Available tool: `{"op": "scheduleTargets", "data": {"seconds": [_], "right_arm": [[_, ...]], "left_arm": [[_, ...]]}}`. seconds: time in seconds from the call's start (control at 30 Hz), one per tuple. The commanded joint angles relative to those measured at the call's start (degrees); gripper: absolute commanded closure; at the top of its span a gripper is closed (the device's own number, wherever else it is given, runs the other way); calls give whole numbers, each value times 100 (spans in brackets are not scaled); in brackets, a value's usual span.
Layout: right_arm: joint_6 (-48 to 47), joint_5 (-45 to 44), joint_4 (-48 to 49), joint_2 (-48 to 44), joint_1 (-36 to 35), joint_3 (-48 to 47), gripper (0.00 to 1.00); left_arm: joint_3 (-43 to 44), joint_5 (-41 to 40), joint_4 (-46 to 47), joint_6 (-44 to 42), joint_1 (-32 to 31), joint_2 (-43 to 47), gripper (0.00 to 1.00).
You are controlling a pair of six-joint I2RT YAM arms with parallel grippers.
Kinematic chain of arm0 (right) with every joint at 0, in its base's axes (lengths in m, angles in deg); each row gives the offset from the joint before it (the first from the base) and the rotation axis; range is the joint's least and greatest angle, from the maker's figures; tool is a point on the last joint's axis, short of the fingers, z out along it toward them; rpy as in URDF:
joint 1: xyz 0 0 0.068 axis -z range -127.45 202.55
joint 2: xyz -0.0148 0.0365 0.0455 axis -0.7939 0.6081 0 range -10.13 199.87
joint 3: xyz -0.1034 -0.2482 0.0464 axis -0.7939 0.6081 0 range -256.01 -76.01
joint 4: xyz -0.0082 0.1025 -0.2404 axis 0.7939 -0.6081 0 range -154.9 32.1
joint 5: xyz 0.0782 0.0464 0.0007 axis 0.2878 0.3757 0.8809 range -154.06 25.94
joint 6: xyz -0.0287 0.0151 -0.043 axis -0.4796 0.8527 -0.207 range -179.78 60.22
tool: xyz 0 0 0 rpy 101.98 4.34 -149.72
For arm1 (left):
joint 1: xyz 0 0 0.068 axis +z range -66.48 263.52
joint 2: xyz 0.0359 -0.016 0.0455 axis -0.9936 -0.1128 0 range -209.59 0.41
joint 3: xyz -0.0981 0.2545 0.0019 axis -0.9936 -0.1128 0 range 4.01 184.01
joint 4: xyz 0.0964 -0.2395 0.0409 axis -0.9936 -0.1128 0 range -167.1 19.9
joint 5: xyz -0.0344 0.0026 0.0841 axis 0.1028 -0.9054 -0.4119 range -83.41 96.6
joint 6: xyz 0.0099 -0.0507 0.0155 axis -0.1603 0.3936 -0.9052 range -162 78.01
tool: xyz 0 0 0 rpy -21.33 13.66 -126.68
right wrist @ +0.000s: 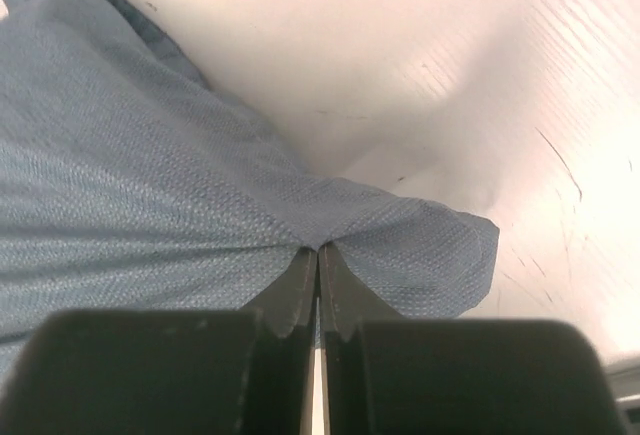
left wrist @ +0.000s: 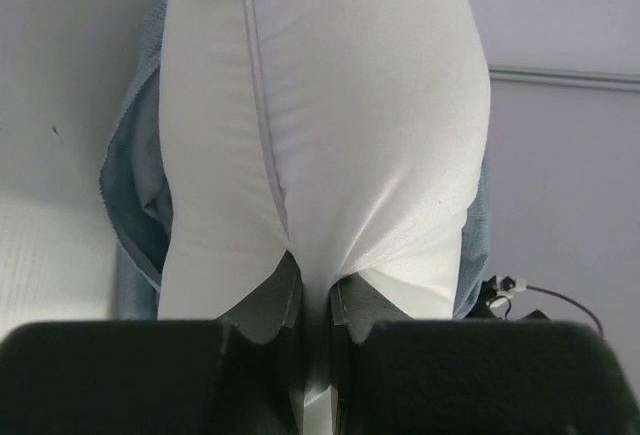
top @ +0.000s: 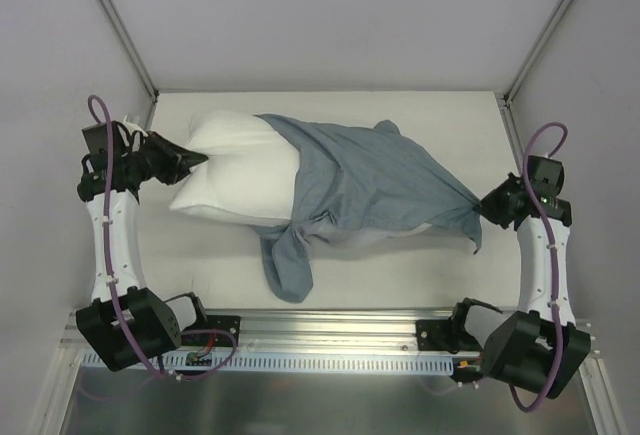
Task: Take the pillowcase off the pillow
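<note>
The white pillow (top: pixel 232 170) lies across the table, its left half bare. The grey-blue pillowcase (top: pixel 375 185) covers its right half, with a loose flap hanging toward the front (top: pixel 285 260). My left gripper (top: pixel 196 160) is shut on the pillow's left end; in the left wrist view (left wrist: pixel 315 280) the white fabric (left wrist: pixel 330 105) is pinched between the fingers. My right gripper (top: pixel 487 208) is shut on the pillowcase's right corner, which shows in the right wrist view (right wrist: pixel 318 255) as blue cloth (right wrist: pixel 150 185) gathered at the fingertips.
The white table (top: pixel 400 275) is walled by grey panels at the back and sides. A metal rail (top: pixel 330 330) with the arm bases runs along the near edge.
</note>
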Motion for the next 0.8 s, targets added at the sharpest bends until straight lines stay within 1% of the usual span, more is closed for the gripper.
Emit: {"op": "scheduleTargets", "data": {"seconds": [0.0,0.03,0.07,0.1,0.13,0.23,0.27,0.33,0.4,0.47,0.53,0.57,0.6,0.67,0.7,0.73,0.77], "right_arm": [[145,-1381,16,-195,621,-64,99],[215,-1460,16,-291,727,-29,99],[286,-1496,7,-510,859,41,99],[417,-1496,16,-599,1113,67,99],[470,-1453,7,-669,1211,94,99],[585,-1164,164,-775,1282,208,99],[568,-849,244,-758,1282,269,99],[445,-811,332,-749,1151,401,99],[331,-1170,350,-871,766,480,99],[251,-1451,324,-960,545,507,99],[234,-1522,280,-1013,535,560,99],[216,-1714,253,-1013,544,569,99],[216,-1855,227,-1030,535,577,99],[400,-2276,78,-1118,622,595,99],[488,-2252,112,-1353,684,630,99],[471,-2052,278,-1486,745,726,99],[288,-1354,523,-1540,729,744,99]], "left_arm": [[510,-213,721,381,729,152,100],[483,-143,712,417,861,179,100],[466,-81,712,452,1150,231,100],[448,-2,712,522,1274,249,100],[422,77,712,540,1363,267,100],[352,227,730,584,1381,293,100],[316,245,738,566,1364,328,100],[124,245,738,505,1320,433,100],[-209,175,738,417,1127,653,100],[-526,183,730,391,1004,890,100],[-1001,201,704,286,933,1109,100],[-1115,36,634,207,933,1172,100],[-1238,-105,346,-20,941,1216,100],[-1283,-413,63,-198,968,1321,100],[-1327,-649,-86,-320,977,1339,100],[-1362,-730,-105,-374,977,1374,100],[-1406,-774,-114,-452,977,1383,100]]}}
